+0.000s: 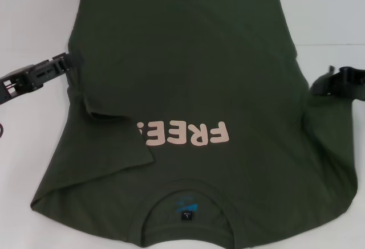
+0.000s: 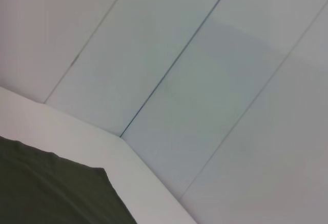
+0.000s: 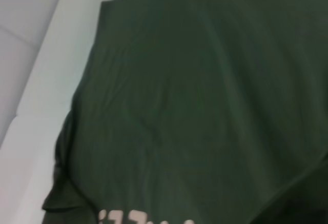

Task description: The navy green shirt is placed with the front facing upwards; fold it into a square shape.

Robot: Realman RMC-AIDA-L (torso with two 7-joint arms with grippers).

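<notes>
Here, the moment line by line.

Left gripper point(image 1: 67, 62): it is at the left side edge of the navy green shirt point(image 1: 188, 84), about at the middle of the body. Its tip touches or overlaps the cloth there. Whether the fingers pinch the edge or stand apart, I cannot tell.

Right gripper point(image 1: 326, 84): it is at the opposite side edge, at nearly the same level, and its tip goes behind the cloth. Its fingers pinch the cloth.

Why so placed: in my judgement the two arms stand mirrored at the sides so that each one can take a side strip and bring it to the middle; this would make the shirt narrower before it is made a square.

Shirt: it lies front up on the white table point(image 1: 34, 9), collar point(image 1: 188, 206) nearest to the robot, hem at the far side. The pink lettering point(image 1: 188, 135) is on the chest.

Left sleeve fold point(image 1: 108, 129): the sleeve side is already turned inward, and its edge covers the last letter of the word. The right sleeve is held up by the right gripper.

Wrist views: the left one shows only a corner of the shirt and the table; the right one shows the wide dark cloth.

Progress: early, I think; one side is started, the square is not yet made.
</notes>
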